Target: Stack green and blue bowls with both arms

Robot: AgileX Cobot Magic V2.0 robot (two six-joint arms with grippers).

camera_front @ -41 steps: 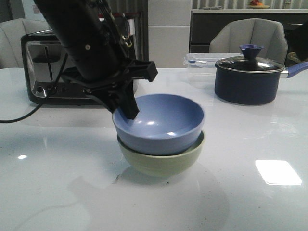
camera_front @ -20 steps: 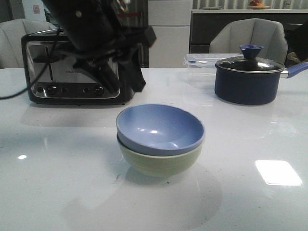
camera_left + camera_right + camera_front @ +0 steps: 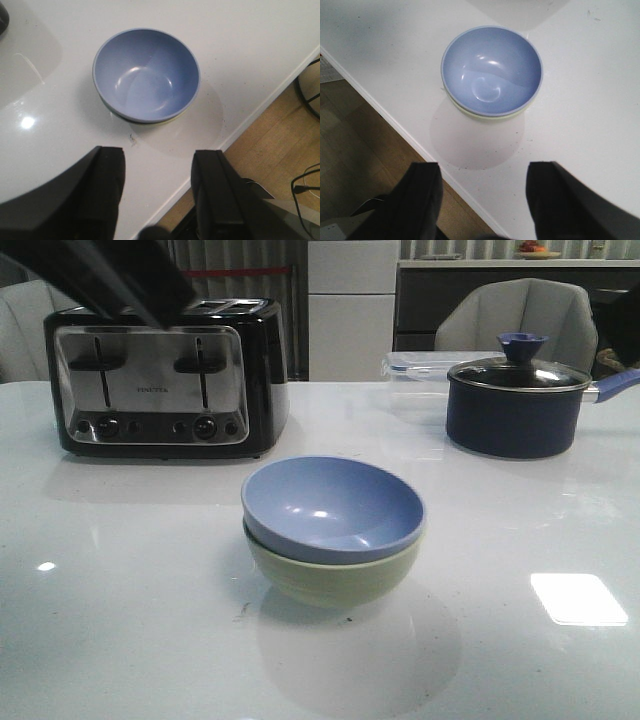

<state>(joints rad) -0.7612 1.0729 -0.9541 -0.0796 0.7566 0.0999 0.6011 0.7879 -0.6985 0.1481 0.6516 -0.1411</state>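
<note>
Two wooden floor (image 3: 360, 135) glimpses, wrist-view only.

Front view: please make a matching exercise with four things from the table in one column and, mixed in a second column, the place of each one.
Things:
1. blue bowl
2. green bowl
3. toaster
4. navy pot

Places:
A. back right of the table, lid on
B. nested inside another bowl
C. back left of the table
D. directly on the table, under another bowl

Pairs: 1-B, 2-D, 3-C, 4-A
</note>
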